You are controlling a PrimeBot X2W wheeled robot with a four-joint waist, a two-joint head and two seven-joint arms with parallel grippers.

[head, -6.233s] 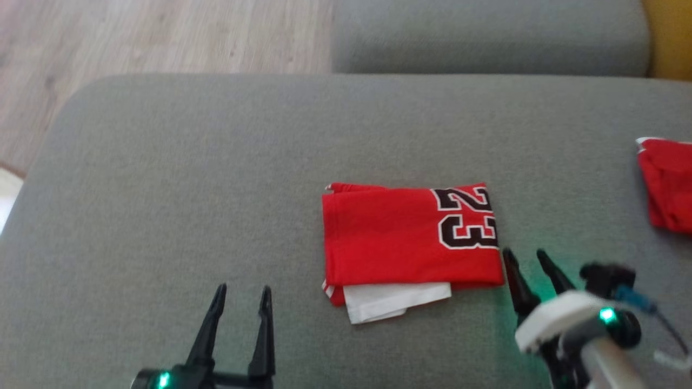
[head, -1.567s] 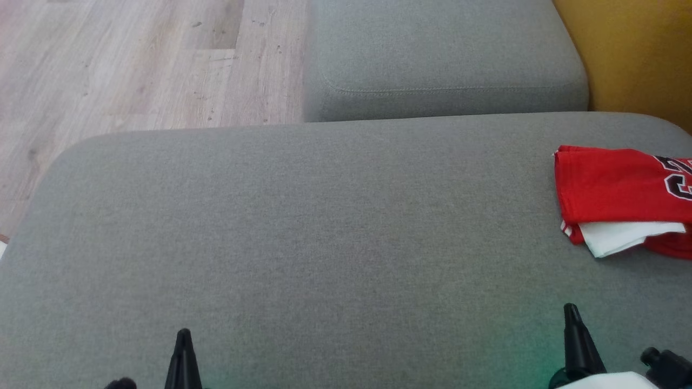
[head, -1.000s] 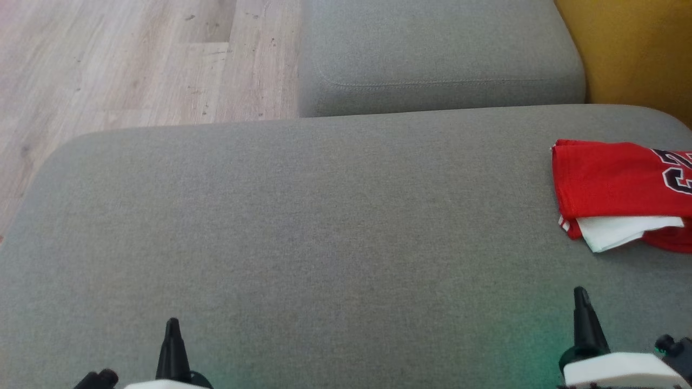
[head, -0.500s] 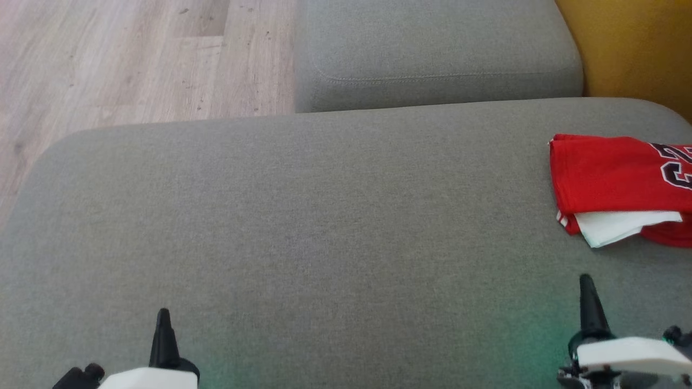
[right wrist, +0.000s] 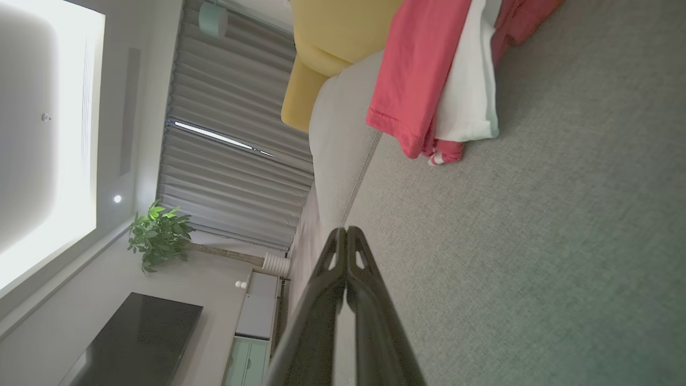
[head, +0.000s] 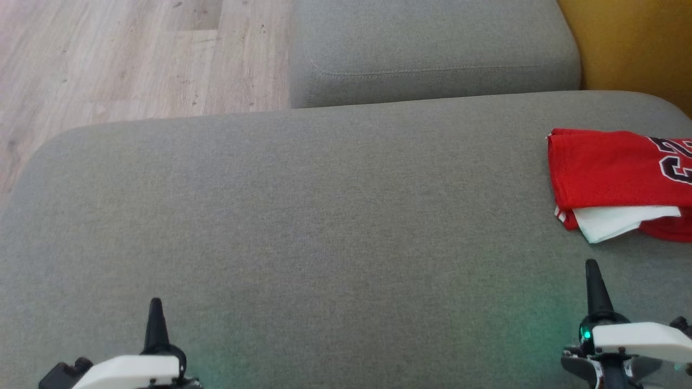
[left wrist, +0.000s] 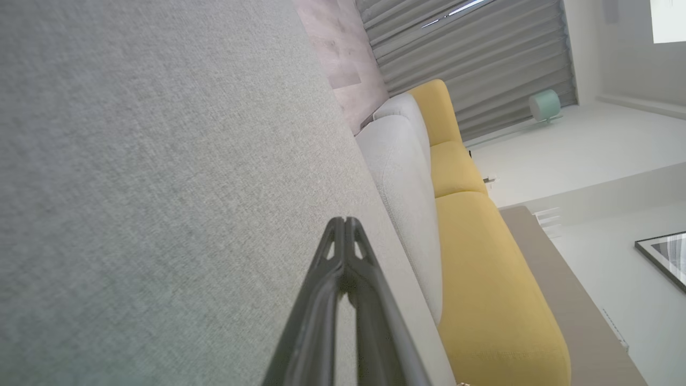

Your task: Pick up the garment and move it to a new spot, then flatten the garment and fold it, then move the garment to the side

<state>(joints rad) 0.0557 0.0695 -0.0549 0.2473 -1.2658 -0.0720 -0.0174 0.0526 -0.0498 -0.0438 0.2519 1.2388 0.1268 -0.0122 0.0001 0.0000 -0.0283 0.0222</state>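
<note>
The folded red garment, with a black number and a white layer poking out below, lies at the far right of the grey cushion, cut by the head view's edge. The right wrist view has the garment at its top. My left gripper sits at the lower left, shut and empty, its tips pressed together over bare cushion. Below the garment and apart from it, my right gripper is shut too, with its tips meeting and nothing between them.
A second grey cushion lies behind the first. Wooden floor spreads beyond the cushion's left and far edge. A yellow sofa part stands at the back right.
The garment has been moved right since the oldest frame, so it now sits at the head view's right edge. Both grippers, open then, are shut and sit slightly lower in the picture.
</note>
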